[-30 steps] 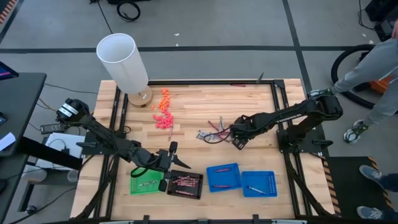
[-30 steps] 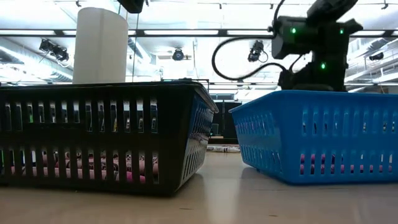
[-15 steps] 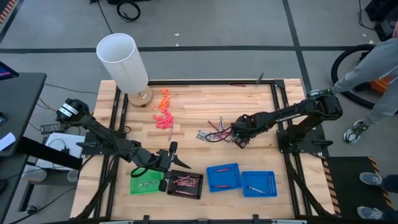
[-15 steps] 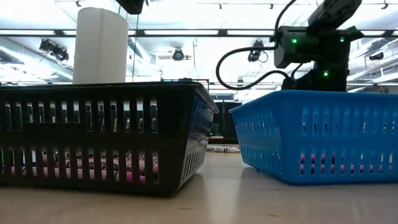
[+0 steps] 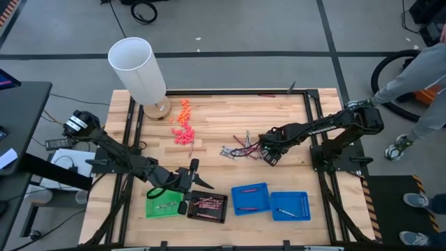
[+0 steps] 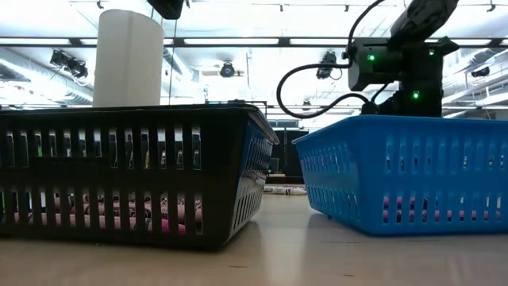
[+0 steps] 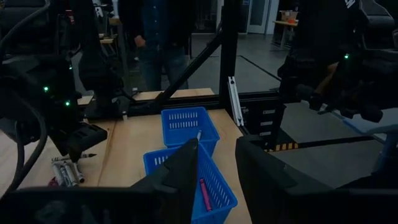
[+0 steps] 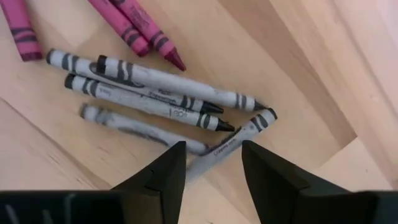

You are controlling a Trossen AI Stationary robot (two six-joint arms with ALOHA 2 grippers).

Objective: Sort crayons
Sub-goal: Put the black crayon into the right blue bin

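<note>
Grey paper-wrapped crayons (image 8: 149, 93) lie loose on the wooden table (image 8: 298, 68). The right gripper (image 8: 212, 163) hangs open right over one, holding nothing. They look light, stiff and rolly, so pinch the middle. The left gripper (image 7: 216, 163) waits open by the trays.

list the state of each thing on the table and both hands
right hand: open, low over one grey crayon
left hand: open, empty, by the black tray
loose crayons: lying flat, mid-table
white tube: upright
blue trays: few crayons inside
</note>
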